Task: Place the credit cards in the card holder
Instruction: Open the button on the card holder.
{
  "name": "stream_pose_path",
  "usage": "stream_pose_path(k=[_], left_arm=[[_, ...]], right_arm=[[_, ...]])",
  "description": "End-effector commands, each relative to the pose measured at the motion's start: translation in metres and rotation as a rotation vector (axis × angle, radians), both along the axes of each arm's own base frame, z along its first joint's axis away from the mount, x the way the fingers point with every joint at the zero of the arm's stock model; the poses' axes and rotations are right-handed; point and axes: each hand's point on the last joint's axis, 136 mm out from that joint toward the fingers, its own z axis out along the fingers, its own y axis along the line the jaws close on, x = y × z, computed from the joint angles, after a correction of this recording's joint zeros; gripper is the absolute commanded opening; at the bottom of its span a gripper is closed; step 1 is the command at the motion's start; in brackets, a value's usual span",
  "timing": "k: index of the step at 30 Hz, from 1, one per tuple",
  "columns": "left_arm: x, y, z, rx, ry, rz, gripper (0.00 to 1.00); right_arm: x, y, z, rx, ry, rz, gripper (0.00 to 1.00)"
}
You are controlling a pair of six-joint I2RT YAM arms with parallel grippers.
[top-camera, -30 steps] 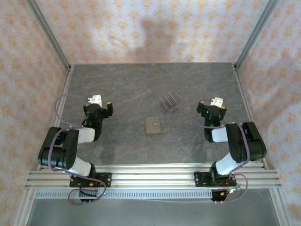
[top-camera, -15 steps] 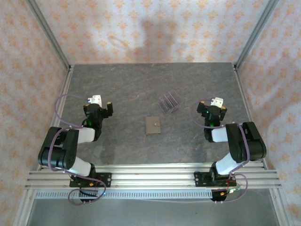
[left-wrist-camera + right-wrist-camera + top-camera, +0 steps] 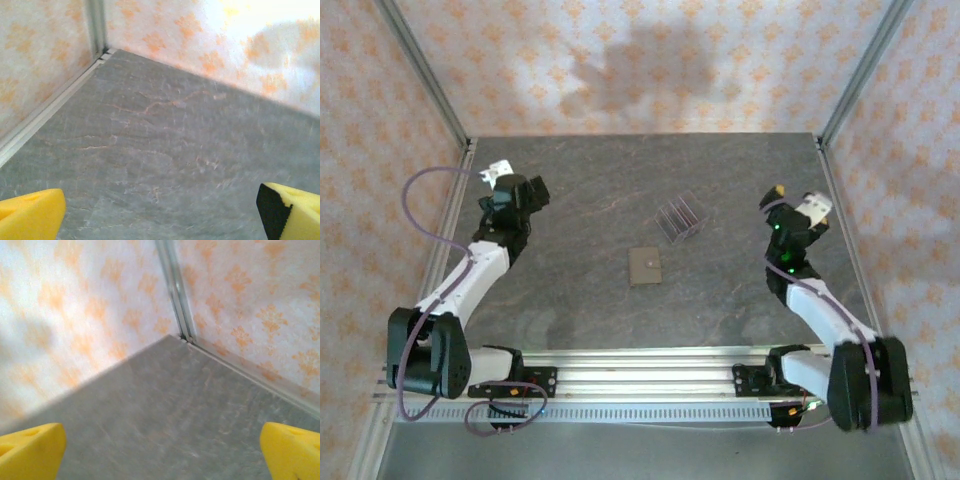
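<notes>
The card holder (image 3: 645, 266), a small tan-brown wallet, lies shut and flat at the middle of the table. Just behind it and to its right, several dark reddish credit cards (image 3: 677, 216) stand on edge in a clear slotted rack. My left gripper (image 3: 520, 189) hangs at the back left, well away from both. In the left wrist view the left gripper (image 3: 160, 215) is open, its yellow fingertips (image 3: 30, 215) wide apart over bare table. My right gripper (image 3: 790, 205) hangs at the right, likewise open (image 3: 160, 455) with nothing between its fingertips (image 3: 292, 452).
The dark grey stone-patterned table (image 3: 600, 200) is fenced by patterned walls and metal corner posts (image 3: 420, 70). The left wrist view faces the back left corner (image 3: 102, 50); the right wrist view faces the back right corner (image 3: 182, 335). An aluminium rail (image 3: 640, 375) carries the arm bases.
Both arms have stretched out from their folded pose. The left gripper moved back and left, the right gripper back and right. Both stayed open; the wallet and the cards have not moved.
</notes>
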Motion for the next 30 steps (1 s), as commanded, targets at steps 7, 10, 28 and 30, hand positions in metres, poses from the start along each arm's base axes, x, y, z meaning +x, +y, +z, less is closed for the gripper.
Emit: stream_pose_path(k=[7, 10, 28, 30], left_arm=[[-0.044, -0.054, -0.088, -0.334, 0.391, -0.116, 1.0], [-0.046, -0.108, -0.091, -0.329, 0.446, -0.295, 0.98], [-0.039, -0.282, -0.136, -0.716, 0.525, -0.813, 0.24], [-0.037, -0.289, -0.141, -0.716, 0.539, -0.824, 0.24]], right_arm=[[-0.033, 0.026, -0.027, 0.194, 0.322, 0.054, 0.99], [-0.029, 0.073, -0.032, 0.129, 0.414, 0.184, 0.99], [-0.043, 0.322, -0.131, 0.074, 0.797, 0.852, 0.34], [-0.042, 0.328, -0.144, 0.069, 0.83, 0.857, 0.34]])
